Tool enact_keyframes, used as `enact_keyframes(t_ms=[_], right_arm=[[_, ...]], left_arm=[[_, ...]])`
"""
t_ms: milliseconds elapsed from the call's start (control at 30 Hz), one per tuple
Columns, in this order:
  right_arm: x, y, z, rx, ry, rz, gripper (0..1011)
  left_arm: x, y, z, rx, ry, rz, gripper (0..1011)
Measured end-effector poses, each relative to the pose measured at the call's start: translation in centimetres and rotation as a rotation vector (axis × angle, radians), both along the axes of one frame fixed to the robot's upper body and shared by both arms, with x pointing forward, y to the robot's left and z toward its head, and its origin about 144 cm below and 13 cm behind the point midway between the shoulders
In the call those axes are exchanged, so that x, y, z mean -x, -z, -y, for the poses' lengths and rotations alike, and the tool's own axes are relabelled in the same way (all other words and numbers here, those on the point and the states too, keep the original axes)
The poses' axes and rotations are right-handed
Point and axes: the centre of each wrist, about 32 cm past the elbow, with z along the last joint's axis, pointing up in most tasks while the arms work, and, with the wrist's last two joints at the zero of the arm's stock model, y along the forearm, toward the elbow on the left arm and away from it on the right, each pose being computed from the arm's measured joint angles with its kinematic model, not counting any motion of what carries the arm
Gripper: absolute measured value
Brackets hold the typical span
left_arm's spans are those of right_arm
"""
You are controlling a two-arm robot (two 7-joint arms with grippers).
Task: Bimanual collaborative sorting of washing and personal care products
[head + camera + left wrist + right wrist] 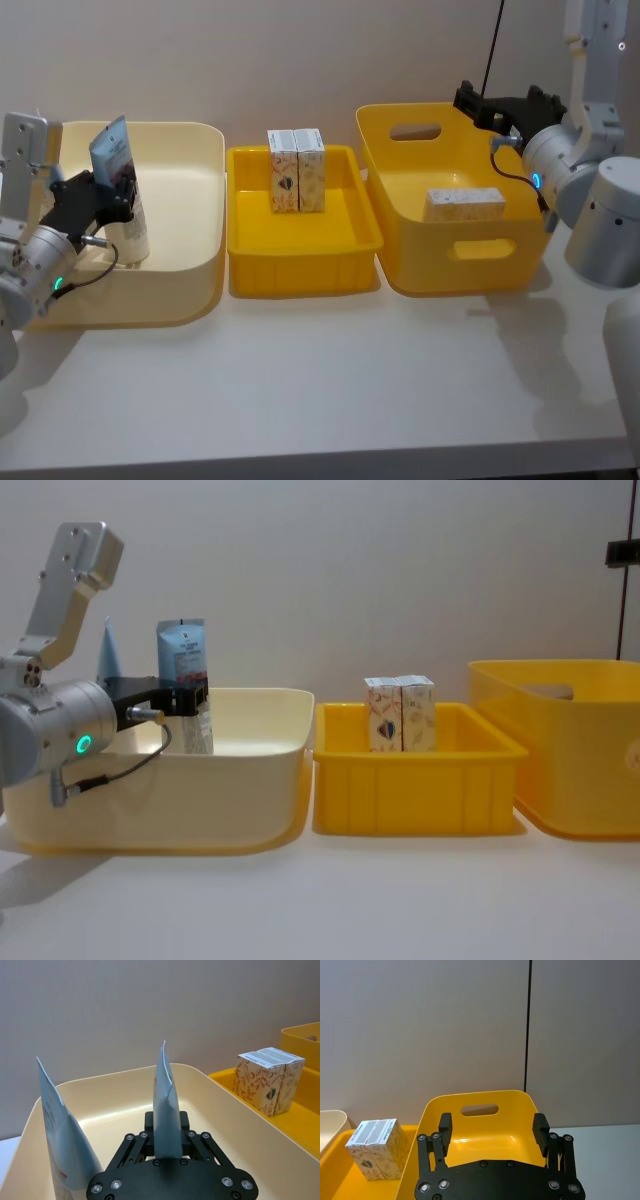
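Grip first: my left gripper [166, 1135] is closed on the body of a squeeze tube [165, 1095]. The two fingers press its flat sides, and the crimped end points up, away from the palm. I judge it has just been gripped where it stood in the cream bin [190, 135], to be taken out. The second tube [57, 1135] stands there the same way, just beside the gripper and apart from the held one. The held tube is low between the bin walls. I cannot tell whether its cap touches the bin floor.

My right gripper [492, 1127] is wide open and holds nothing. It hangs high above the tall yellow bin [480, 1097]. One carton [465, 204] lies flat on the floor of that bin, below the open fingers and well apart from them. It looks to me like a product still to be sorted.

Two more cartons [296, 170] stand upright, touching each other, in the low yellow tray [300, 275] between my two grippers. Neither gripper is near them. I think they have already been sorted into the tray, and the free right gripper is the better placed to take the third carton.
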Motion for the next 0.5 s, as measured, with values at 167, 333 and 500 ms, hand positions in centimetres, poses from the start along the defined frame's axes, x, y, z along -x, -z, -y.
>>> enact_keyframes(t_ms=[167, 333, 500], right_arm=[[0.0, 0.0, 0.0, 0.0, 0.0, 0.0, 1001], [0.0, 0.0, 0.0, 0.0, 0.0, 0.0, 1001], [0.0, 0.0, 0.0, 0.0, 0.0, 0.0, 1001]], left_arm=[[0.2, -0.3, 0.1, -0.019, 0.003, 0.001, 256], [0.7, -1.0, 0.5, -0.054, 0.009, 0.006, 255], [1.4, -1.7, 1.0, -0.085, 0.015, 0.015, 256]])
